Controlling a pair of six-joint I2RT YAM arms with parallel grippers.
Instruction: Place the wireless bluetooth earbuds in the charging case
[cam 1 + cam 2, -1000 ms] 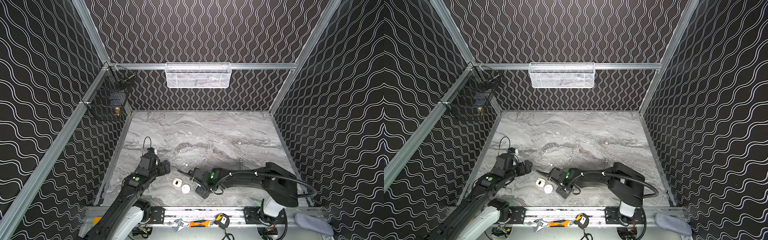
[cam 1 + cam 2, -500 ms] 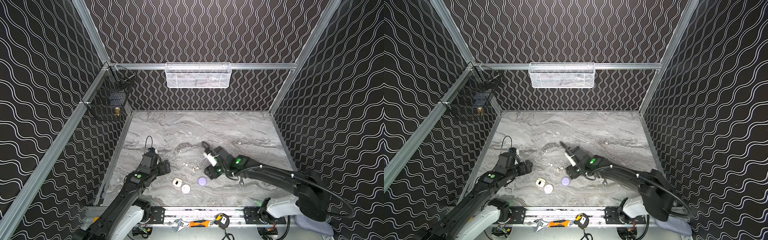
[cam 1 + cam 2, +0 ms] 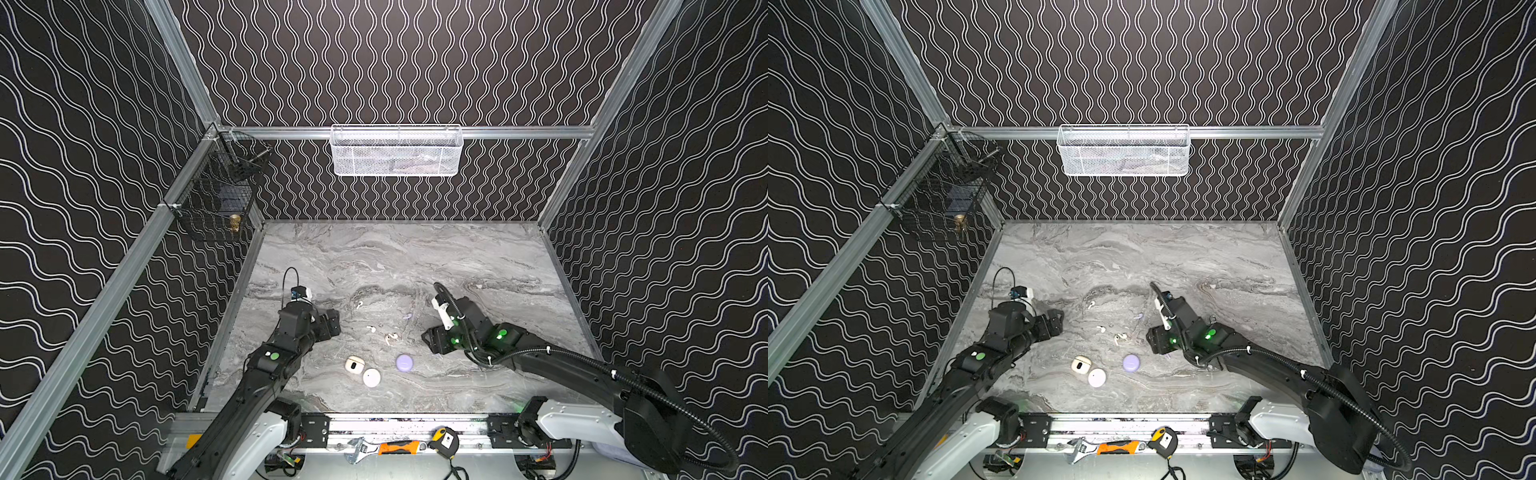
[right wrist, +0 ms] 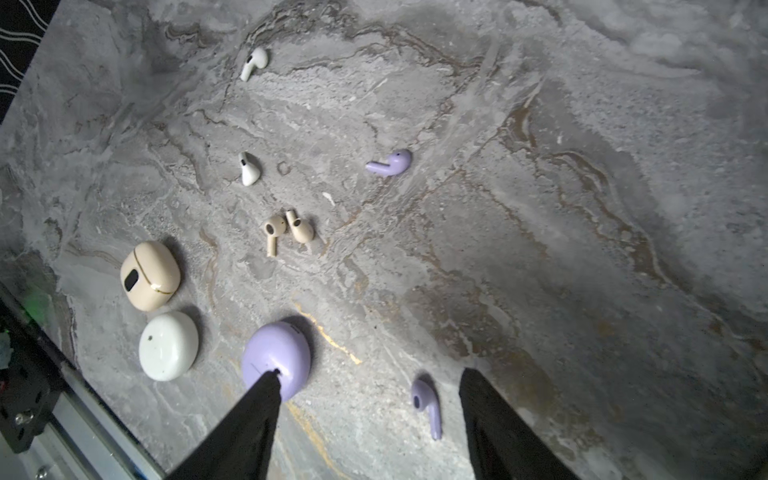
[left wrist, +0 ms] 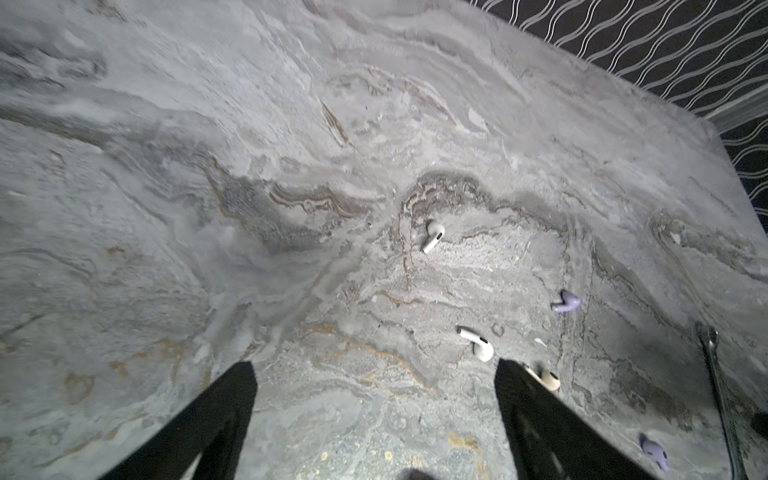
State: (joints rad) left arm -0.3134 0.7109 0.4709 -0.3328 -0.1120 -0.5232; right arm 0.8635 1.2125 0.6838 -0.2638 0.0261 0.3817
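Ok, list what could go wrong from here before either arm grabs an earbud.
1. The cream case, white case and lavender case all look shut; nothing goes in until a lid is opened.
2. The open right claw is still well above the table, near a lavender earbud and the lavender case; coming down may flick the bud or shove the case.
3. Two cream earbuds lie touching; picking one may drag the other.

Earbuds (image 4: 250,169) lie on the table (image 3: 415,257), mostly behind the three cases (image 3: 354,365).
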